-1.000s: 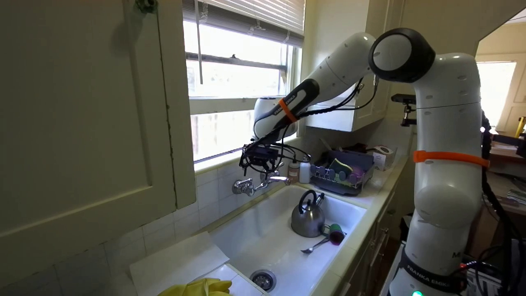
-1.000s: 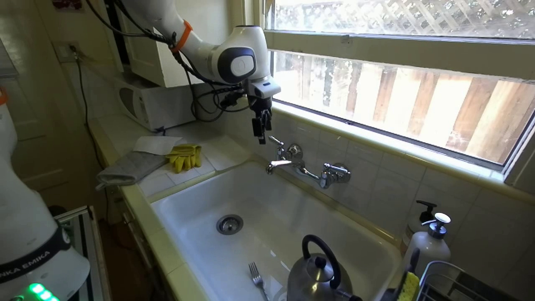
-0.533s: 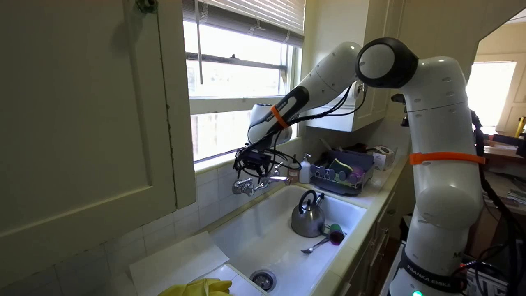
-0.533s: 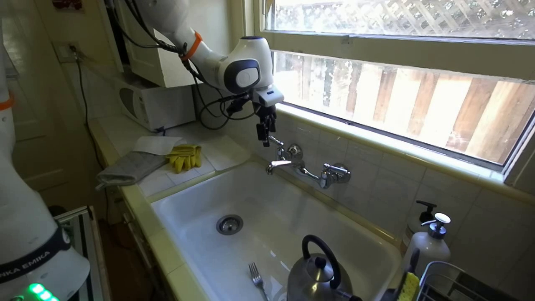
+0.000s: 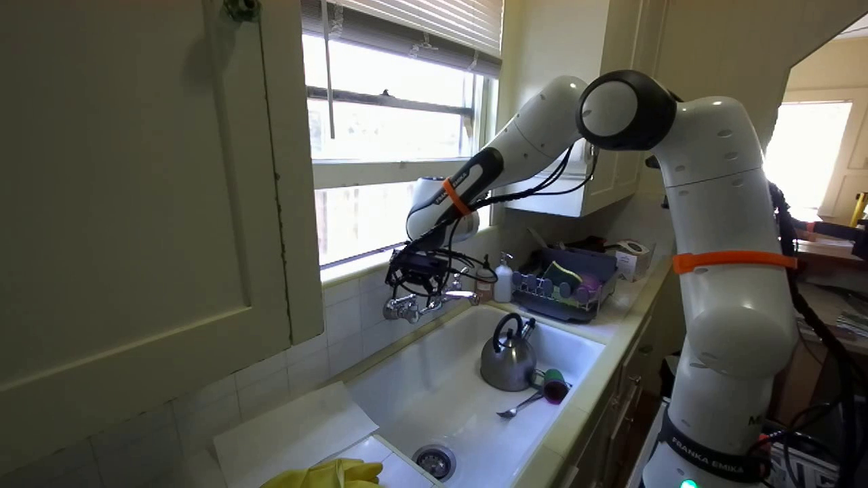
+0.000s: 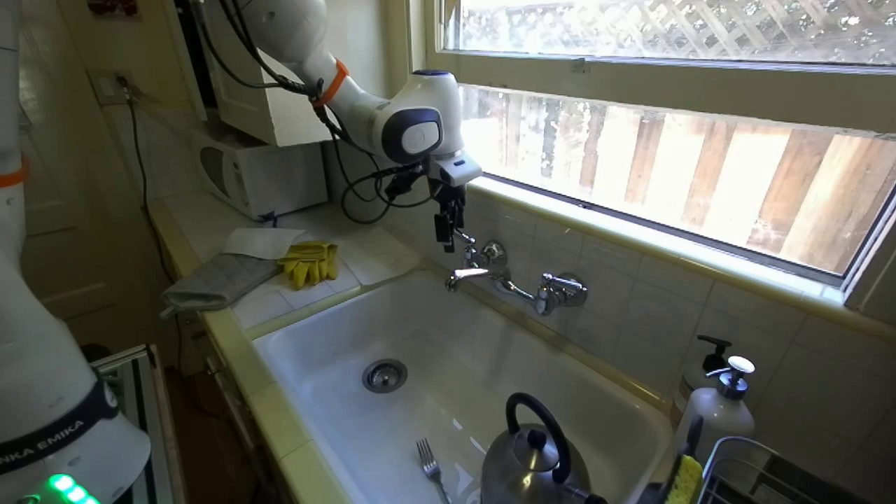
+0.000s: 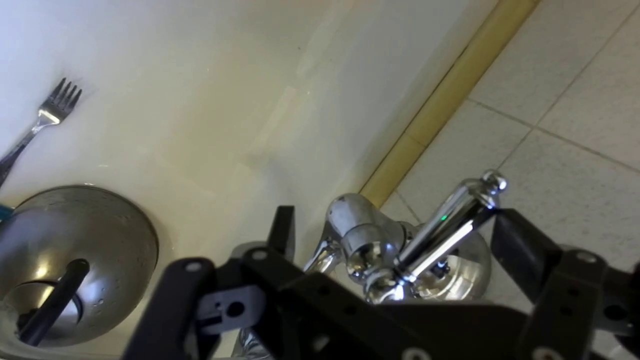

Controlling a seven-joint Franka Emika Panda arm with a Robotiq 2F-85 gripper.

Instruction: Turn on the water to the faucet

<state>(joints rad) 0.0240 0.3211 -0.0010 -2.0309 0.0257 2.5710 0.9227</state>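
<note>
The faucet lies low and right of centre in the wrist view, its lever slanting toward the upper right between the parted jaws of the gripper, tip just beside the right-edge jaw, contact unclear

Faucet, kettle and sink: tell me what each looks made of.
Faucet: metal, likely chrome-plated, given its bright, mirror-like highlights.
Kettle: probably stainless steel, satin grey with soft reflections; its smooth black handle is perhaps plastic.
Sink: likely enamel or porcelain, judging by the glossy white surface.
</note>
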